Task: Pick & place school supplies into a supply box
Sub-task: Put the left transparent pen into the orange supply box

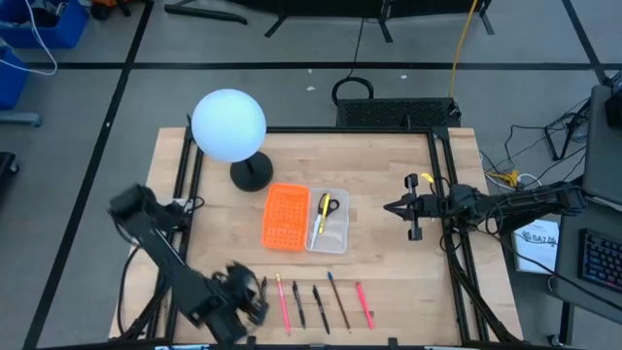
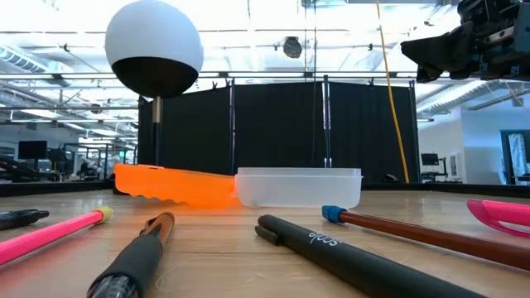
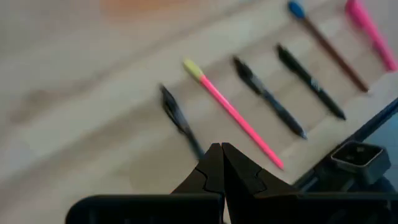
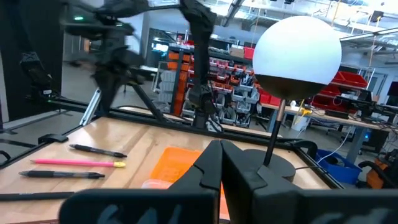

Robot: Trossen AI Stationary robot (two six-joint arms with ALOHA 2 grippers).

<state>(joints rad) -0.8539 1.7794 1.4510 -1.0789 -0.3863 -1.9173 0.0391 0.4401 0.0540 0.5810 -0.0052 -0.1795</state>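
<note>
Several pens and pencils lie in a row near the table's near edge: a black pen (image 1: 263, 286), a pink pencil (image 1: 283, 299), two black pens (image 1: 298, 304) (image 1: 320, 309), a brown blue-capped one (image 1: 337, 297) and a pink pen (image 1: 364, 304). The clear tray (image 1: 335, 240) sits mid-table with black-handled scissors and a yellow pen-like item (image 1: 324, 209) inside. My left gripper (image 1: 255, 297) (image 3: 221, 148) is shut and hovers by the leftmost black pen (image 3: 179, 118). My right gripper (image 1: 389, 207) (image 4: 221, 146) is shut and waits to the right of the tray.
An orange perforated piece (image 1: 285, 216) lies against the tray's left side. A lamp with a white globe (image 1: 228, 124) stands on a black base (image 1: 251, 175) at the far left. Black frame rails (image 1: 442, 185) run along the table's sides.
</note>
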